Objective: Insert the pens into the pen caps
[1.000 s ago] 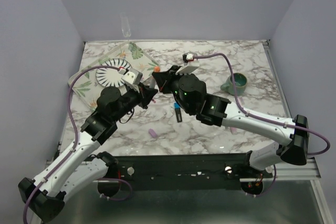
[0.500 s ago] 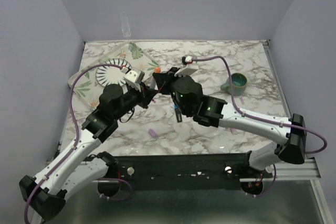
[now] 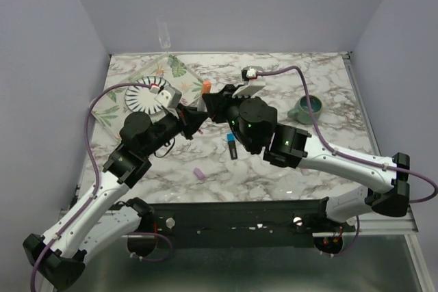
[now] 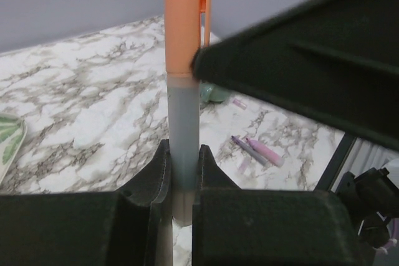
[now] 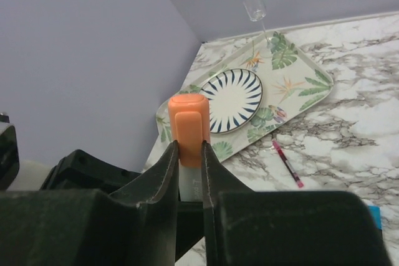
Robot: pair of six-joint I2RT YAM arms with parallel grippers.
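Quick status for you: your left gripper [image 4: 184, 165] is clamped tight on the lower end of the pale grey marker [image 4: 184, 123], holding it up off the counter [image 3: 321, 73]. Your right gripper [image 5: 189, 154] is pinched narrow around the orange cap [image 5: 189, 126], right at its lower rim. From the left wrist view the cap looks seated on the marker, with a visible seam where orange meets grey. The two grippers meet nose to nose above the counter's middle, a bit toward the far edge.

Stuff around you:
- The black marker [image 3: 233, 146] with the blue tip lies flat mid-counter, just beside your right arm's wrist.
- The purple cap [image 3: 199, 174] sits on its own near the near edge, left of centre, well apart from everything.
- The pink-purple marker [image 4: 262, 152] lies close to the counter's edge in the left wrist view; your right arm hides it from above.
- The red pen [image 5: 287, 163] lies on the marble just beside the tray [image 5: 308, 79].
- That leafy tray is in the far-left corner with a striped plate [image 5: 234, 99] on it.
- The teal mug [image 3: 306, 108] is over toward the right edge, handle side facing your right arm.
- There's a clear tube [image 3: 163, 32] up against the far wall.

Your right finger blocks a good chunk of the left wrist view.
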